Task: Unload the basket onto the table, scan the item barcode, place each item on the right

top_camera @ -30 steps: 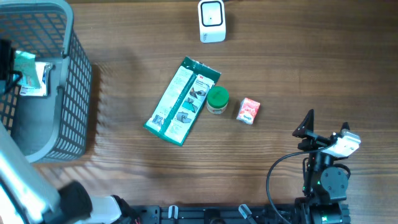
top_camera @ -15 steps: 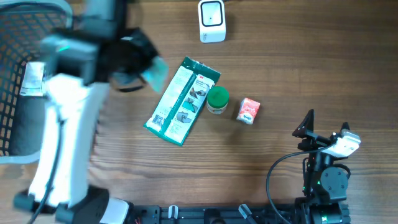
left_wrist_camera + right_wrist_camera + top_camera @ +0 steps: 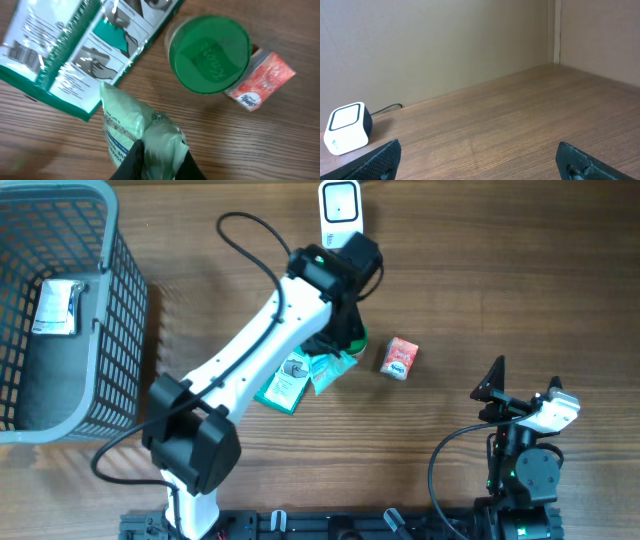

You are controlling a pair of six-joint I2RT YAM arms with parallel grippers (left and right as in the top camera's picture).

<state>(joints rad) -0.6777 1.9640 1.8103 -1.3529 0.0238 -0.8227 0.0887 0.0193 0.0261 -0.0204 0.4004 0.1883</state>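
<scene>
The left gripper [image 3: 157,162] pinches the pale green packet [image 3: 131,131] by one end, well above the table near the green-lidded jar [image 3: 209,54], likely to lay it down there; the right gripper [image 3: 480,162] rests spread wide, idle.

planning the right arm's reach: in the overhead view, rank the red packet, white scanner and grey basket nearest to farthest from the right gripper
From the right gripper:
1. Small red paper packet: nearest, to its left, mid-table.
2. White boxy barcode scanner: farther, at the table's far edge.
3. Grey plastic mesh basket: farthest, at the table's left end.
</scene>
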